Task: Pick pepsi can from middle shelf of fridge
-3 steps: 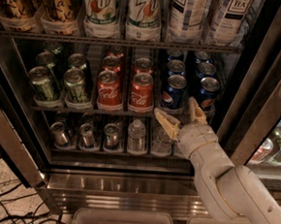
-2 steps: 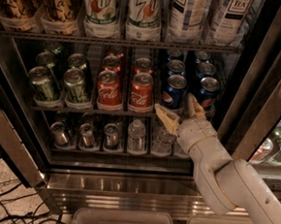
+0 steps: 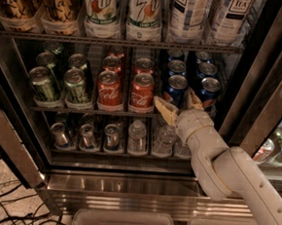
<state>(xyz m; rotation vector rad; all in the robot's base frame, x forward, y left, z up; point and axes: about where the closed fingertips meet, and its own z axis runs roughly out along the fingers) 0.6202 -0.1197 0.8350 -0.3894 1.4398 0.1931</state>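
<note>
Stage: reaching, no grasp yet | gripper is hovering at the middle shelf front edge, fingers spread open, empty | pepsi can is standing front-row, just behind them | Remaining: closing, lifting, withdrawing from fridge.

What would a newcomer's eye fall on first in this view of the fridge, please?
The pale robot arm at lower right stands out first, its pincer open at the front edge of the middle shelf, just below a blue pepsi can. Next come that shelf's colour bands: green cans left, red Coca-Cola cans centre, blue right.
</note>
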